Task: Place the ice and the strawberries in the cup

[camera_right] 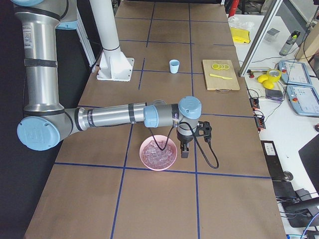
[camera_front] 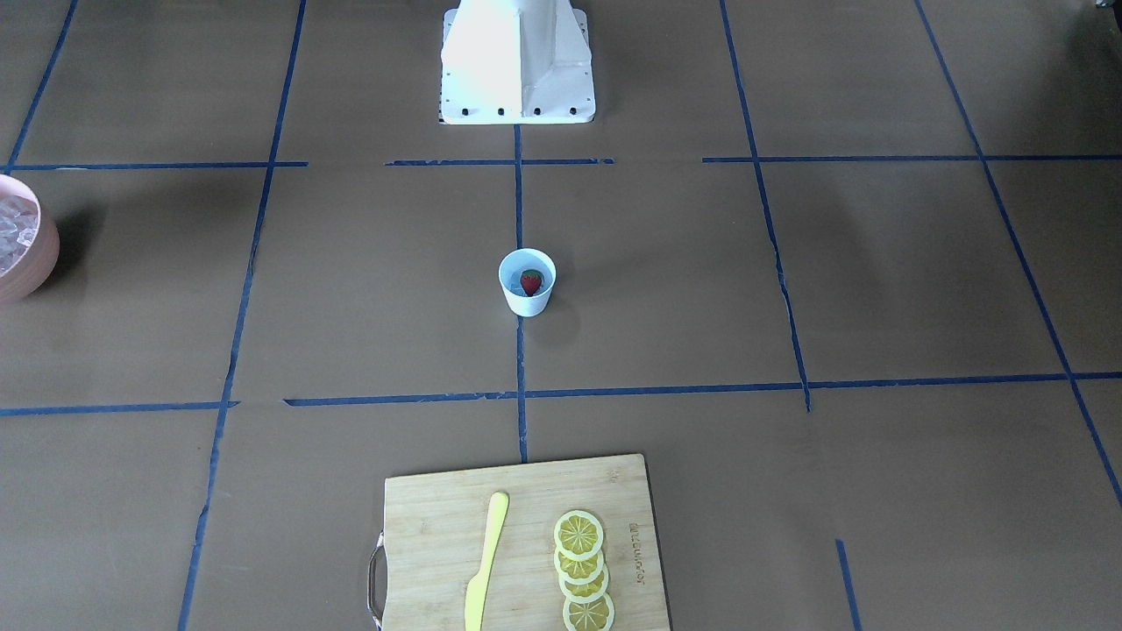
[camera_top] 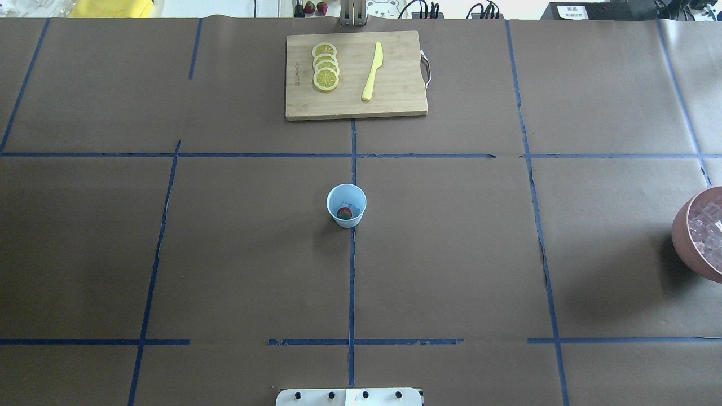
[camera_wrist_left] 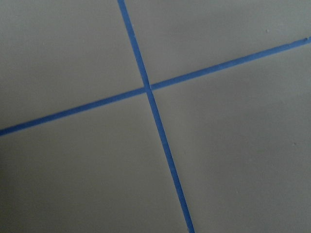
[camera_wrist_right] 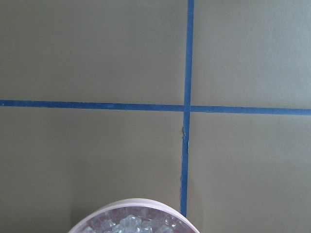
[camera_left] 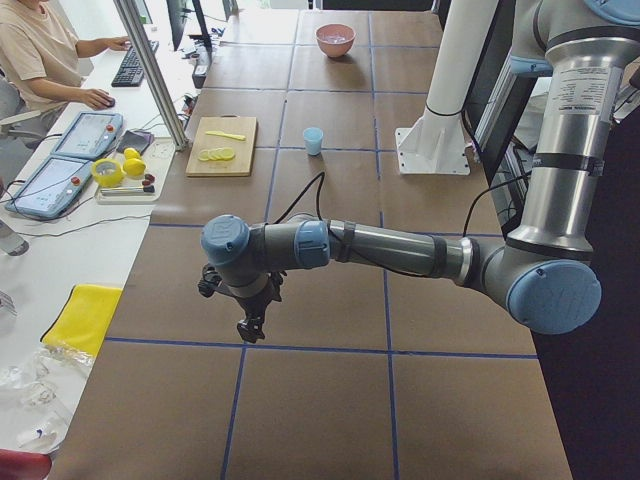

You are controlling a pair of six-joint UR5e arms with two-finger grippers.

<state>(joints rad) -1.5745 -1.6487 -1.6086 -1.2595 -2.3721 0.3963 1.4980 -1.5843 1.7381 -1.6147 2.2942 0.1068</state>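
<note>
White cup (camera_front: 527,294) at the table's (camera_front: 789,263) centre, within both arms' reach, holds the strawberry (camera_front: 530,281); ice (camera_top: 708,234) fills a pink bowl (camera_top: 679,242) at the right edge, where the right arm (camera_right: 109,115) hovers — likely to fetch cubes — and both arms' jaws are wide open.

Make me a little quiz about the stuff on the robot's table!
1. True or false: the strawberry is inside the cup.
2. How many lemon slices lie on the cutting board? A two, B four, C six.
3. Fill the gap: the pink bowl holds ____.
Key: 1 true; 2 B; 3 ice.
</note>
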